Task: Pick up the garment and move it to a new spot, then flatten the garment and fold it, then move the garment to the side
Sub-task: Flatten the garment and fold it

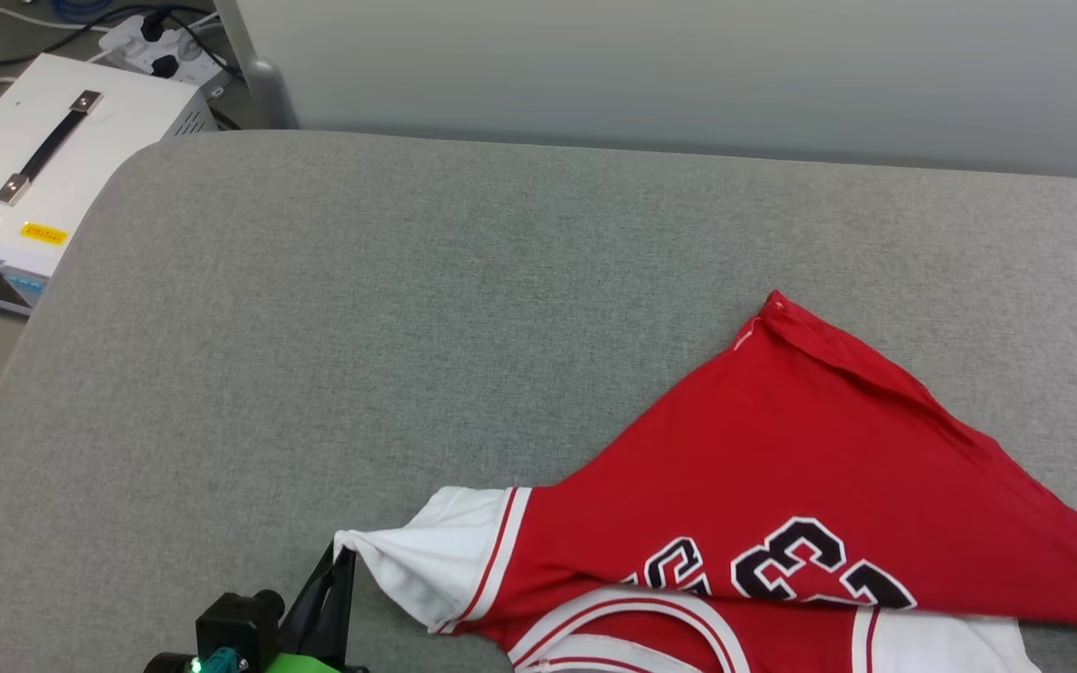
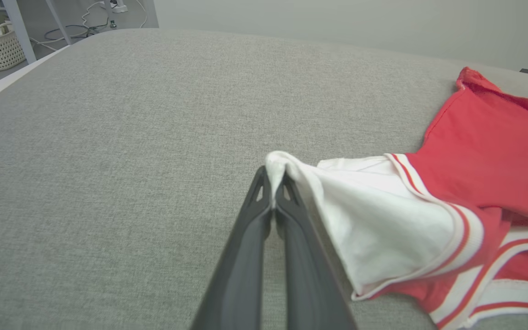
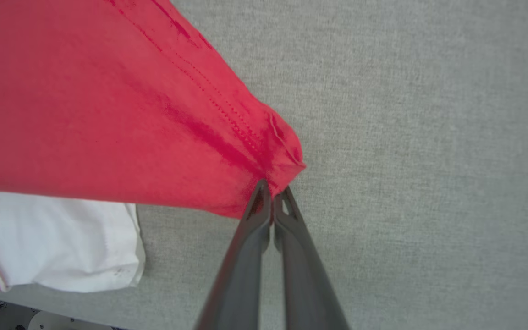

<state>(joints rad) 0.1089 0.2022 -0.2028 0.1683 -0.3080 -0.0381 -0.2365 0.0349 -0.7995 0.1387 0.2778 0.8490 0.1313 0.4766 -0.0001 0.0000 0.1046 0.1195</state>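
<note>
The left claw [image 1: 344, 553] is seen pressed together on the tip of the white sleeve [image 2: 383, 215] of the shirt [image 1: 782, 467]. The cloth is pinched between the two dark fingertips and raised into a small peak above the grey bench [image 1: 314, 327]. From this claw the shirt runs away to the right in the head view: first the sleeve, then the red-and-white stripe trim, then the red body with its black numerals, most of it lying on the bench.

The right claw [image 3: 272, 189] is likewise closed on cloth — a red hemmed corner of the shirt is gripped at the fingertips. The red fabric is drawn taut up and to the left of that claw in its wrist view. Below and to the left of it, the other white sleeve [image 3: 62, 238] lies on the bench.

A white box with a black handle [image 1: 43, 159] stands off the bench, well beyond the left claw and to its left.
</note>
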